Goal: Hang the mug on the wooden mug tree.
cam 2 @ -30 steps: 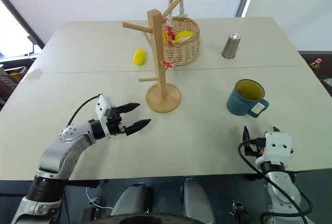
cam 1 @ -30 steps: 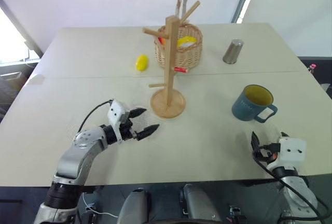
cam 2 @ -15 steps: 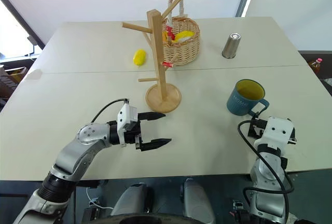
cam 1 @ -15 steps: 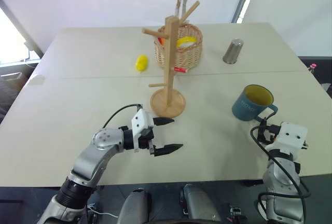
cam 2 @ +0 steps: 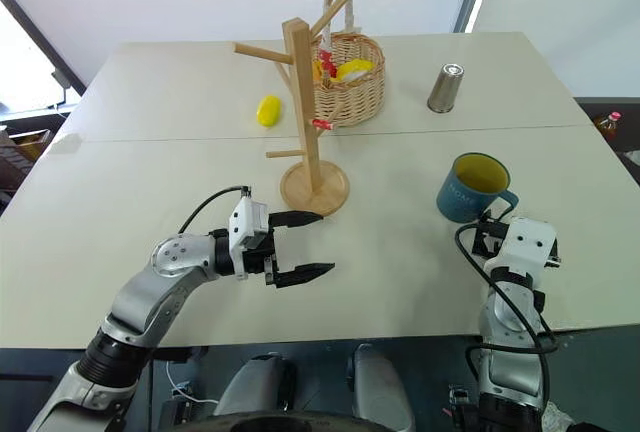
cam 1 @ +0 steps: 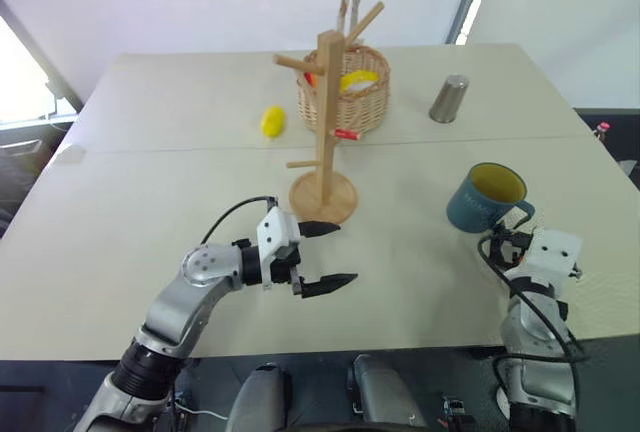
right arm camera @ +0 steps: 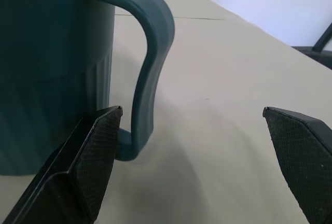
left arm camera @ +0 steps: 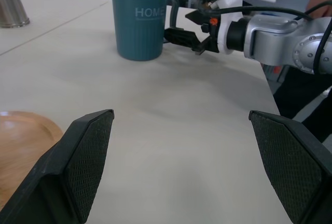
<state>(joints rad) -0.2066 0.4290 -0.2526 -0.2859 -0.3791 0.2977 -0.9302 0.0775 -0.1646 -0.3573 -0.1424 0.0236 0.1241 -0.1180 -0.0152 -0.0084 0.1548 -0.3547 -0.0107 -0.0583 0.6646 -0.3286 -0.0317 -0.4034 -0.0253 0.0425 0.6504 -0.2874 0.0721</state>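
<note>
Table (cam 1: 150,182): basket (cam 1: 345,102) behind mug tree (cam 1: 325,142).

Bright, even daylight from the pale backdrop behind the table (cam 1: 150,182), soft faint shadows, mild wide-angle bend at edges, wrist views blurred up close.

The wooden mug tree (cam 1: 323,142) stands mid-table; basket (cam 1: 345,98) behind it, the mug (cam 1: 484,198) to its right.
</note>
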